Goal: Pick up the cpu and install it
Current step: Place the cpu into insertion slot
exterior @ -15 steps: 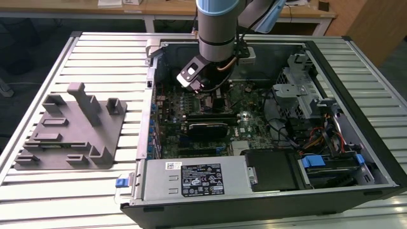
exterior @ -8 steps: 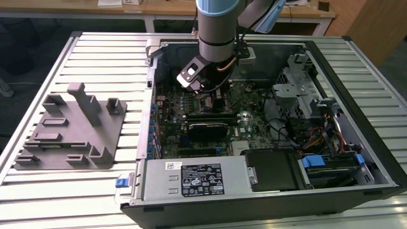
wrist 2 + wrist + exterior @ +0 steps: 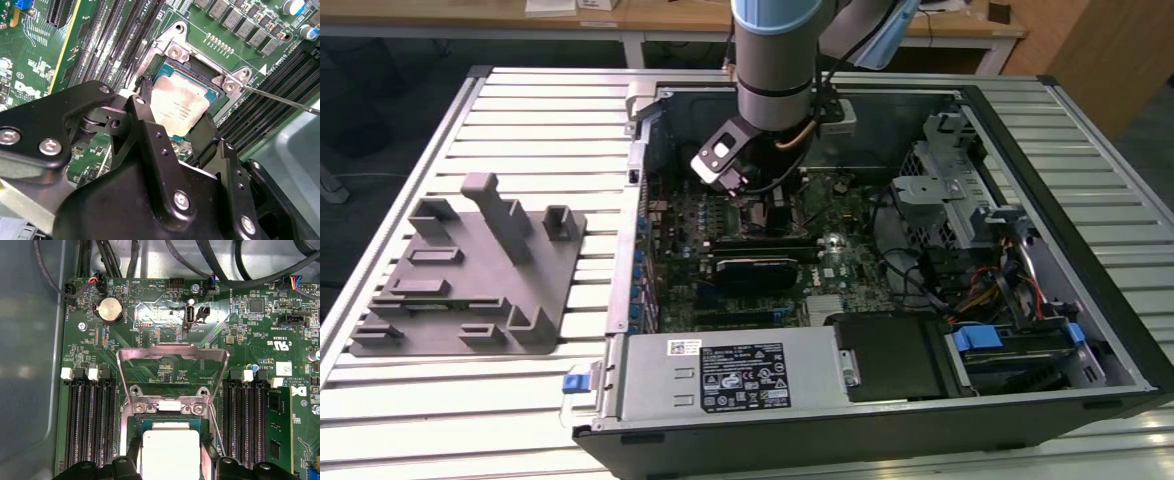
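**Exterior and both wrist views, at the installing step.** We found the arm (image 3: 781, 50) reaching down from the upper centre of the exterior view into the open computer case (image 3: 854, 440), its gripper (image 3: 173, 111) low over the motherboard (image 3: 240, 325). In both wrist views the black fingers (image 3: 142, 107) were closed against two opposite edges of the cpu (image 3: 180, 102). The cpu lay within the frame of the socket (image 3: 197, 75), silvery lid up; we could not tell whether it was fully seated or held just above the contacts. The load plate (image 3: 172, 351) stood raised and the thin retention lever (image 3: 280, 97) was swung clear, so we judged the picking up done and the placement in hand. That placement, in our judgement, called for a level, square descent with no sideways slide, since a tilted chip could bend the socket contacts. The memory slots (image 3: 90, 425) close on either side left the fingers little room. The case lay on its side on a ribbed metal table (image 3: 534, 130). A grey plastic fixture (image 3: 467, 270) sat on the table at the exterior view's left, well apart from the case. Wooden desks (image 3: 587, 15) crossed the top of that frame
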{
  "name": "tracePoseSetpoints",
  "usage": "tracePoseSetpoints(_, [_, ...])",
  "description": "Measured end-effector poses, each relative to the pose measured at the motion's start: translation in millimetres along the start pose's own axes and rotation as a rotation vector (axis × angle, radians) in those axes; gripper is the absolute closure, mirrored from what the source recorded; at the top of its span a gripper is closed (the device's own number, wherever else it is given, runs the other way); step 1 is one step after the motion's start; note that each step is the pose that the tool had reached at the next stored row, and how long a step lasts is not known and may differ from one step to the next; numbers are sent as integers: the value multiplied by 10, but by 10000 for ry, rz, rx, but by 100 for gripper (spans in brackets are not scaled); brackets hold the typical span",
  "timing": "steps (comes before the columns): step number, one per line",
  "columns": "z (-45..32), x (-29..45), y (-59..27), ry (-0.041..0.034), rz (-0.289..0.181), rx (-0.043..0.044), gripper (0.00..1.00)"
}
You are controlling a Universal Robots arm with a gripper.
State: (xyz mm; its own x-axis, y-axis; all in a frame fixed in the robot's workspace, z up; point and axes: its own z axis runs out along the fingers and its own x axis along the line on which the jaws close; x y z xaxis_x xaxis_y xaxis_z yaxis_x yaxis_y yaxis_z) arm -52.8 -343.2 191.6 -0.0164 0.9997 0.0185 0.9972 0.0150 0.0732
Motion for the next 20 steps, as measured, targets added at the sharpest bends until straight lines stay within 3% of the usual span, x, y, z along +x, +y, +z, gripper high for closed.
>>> tracePoseSetpoints(6, [2, 0, 0, 0, 0, -1, 44])
tracePoseSetpoints(7, [2, 0, 0, 1, 0, -1, 38])
tracePoseSetpoints(20, [-26, 1, 2, 1, 0, -1, 38])
